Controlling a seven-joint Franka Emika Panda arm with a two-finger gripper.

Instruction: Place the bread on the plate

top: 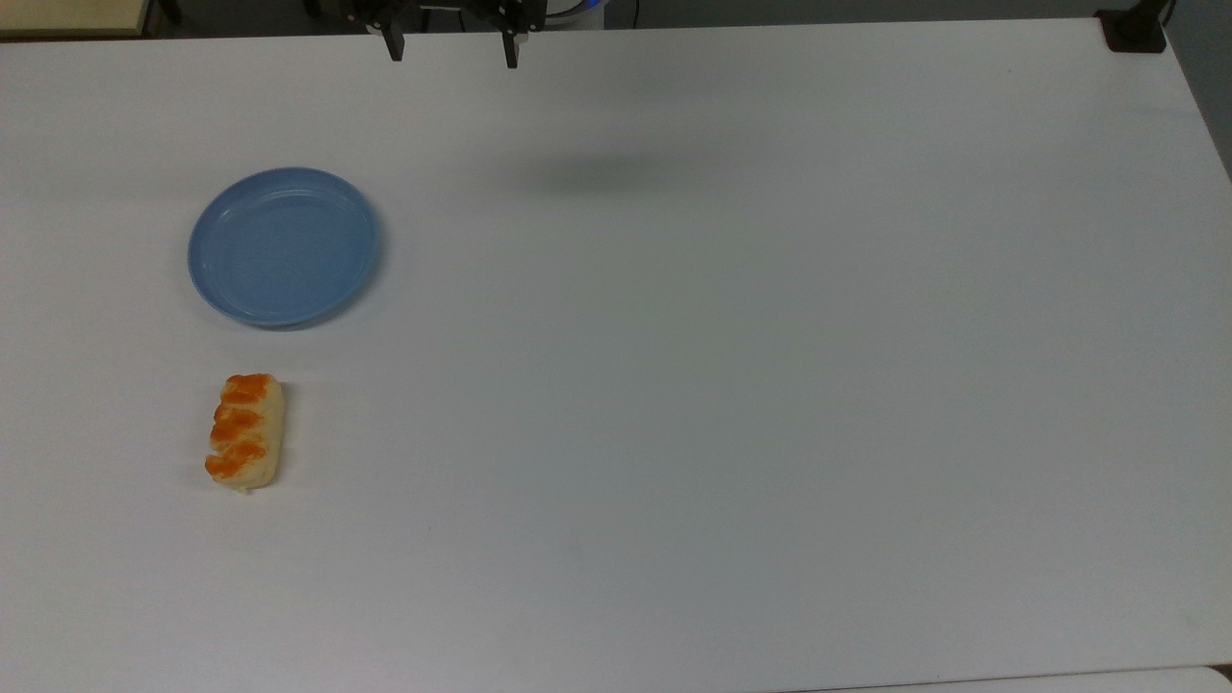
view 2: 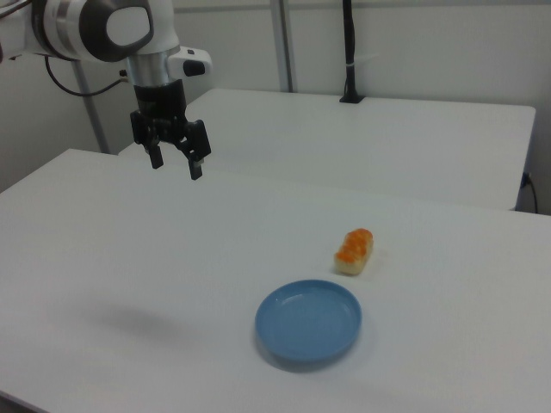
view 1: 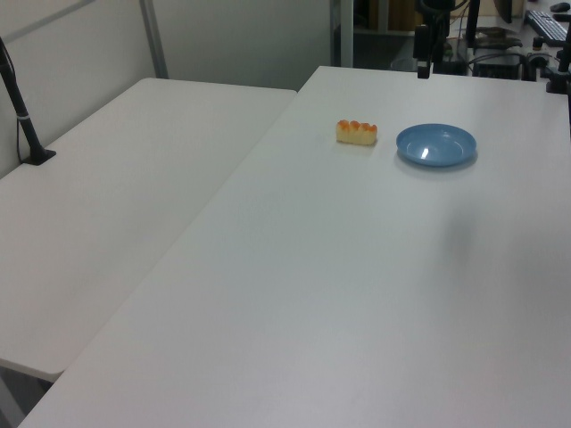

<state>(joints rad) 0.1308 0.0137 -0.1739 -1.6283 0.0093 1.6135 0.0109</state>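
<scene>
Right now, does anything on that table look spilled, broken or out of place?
Nothing stands out. The bread roll lies whole on the white table, apart from the light-blue plate, which sits flat and bare. The gripper hangs open above the table, holding nothing.

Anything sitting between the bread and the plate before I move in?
Nothing. In the top view a bare strip of white table separates the bread from the plate; the right view shows the same gap.

You have open surface all around; nothing stands between the raised end effector and the bread, with the plate near it.
</scene>
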